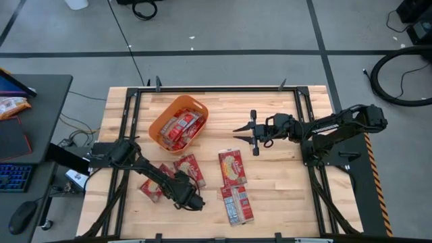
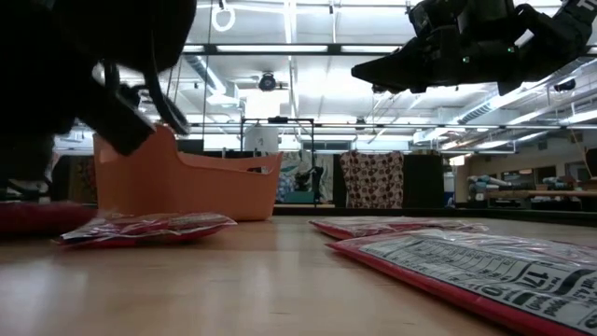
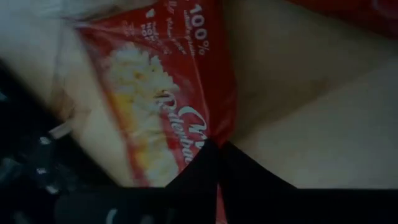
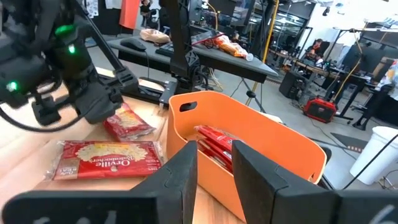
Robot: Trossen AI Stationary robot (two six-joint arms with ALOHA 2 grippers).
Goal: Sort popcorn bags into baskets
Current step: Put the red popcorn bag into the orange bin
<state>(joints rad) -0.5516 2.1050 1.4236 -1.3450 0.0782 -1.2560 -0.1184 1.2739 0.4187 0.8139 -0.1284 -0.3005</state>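
Note:
Several red popcorn bags lie in the orange basket (image 1: pixel 179 123) at the table's far left. Flat on the table lie others: two (image 1: pixel 190 169) (image 1: pixel 152 185) near my left arm and two (image 1: pixel 231 167) (image 1: pixel 237 204) in the middle. My left gripper (image 1: pixel 192 201) is low at the near edge, shut on a bag (image 3: pixel 161 106) that fills the left wrist view. My right gripper (image 1: pixel 237 128) hangs in the air just right of the basket (image 4: pixel 249 143), pointing at it, fingers slightly open and holding nothing. My left gripper pinches a popcorn bag by its long side edge (image 3: pixel 219 134) between its two fingers (image 3: pixel 186 180), which come from above. A strip of red shows between them. In the high view the gripper covers the place of contact, so I cannot tell whether the bag is lifted.
A black frame (image 1: pixel 216 88) runs around the table's edges. Bare wood (image 1: pixel 283 196) lies right of the middle bags. In the low view the nearest bag (image 2: pixel 485 266) lies just in front of the camera. Desks and gear stand beyond the far edge.

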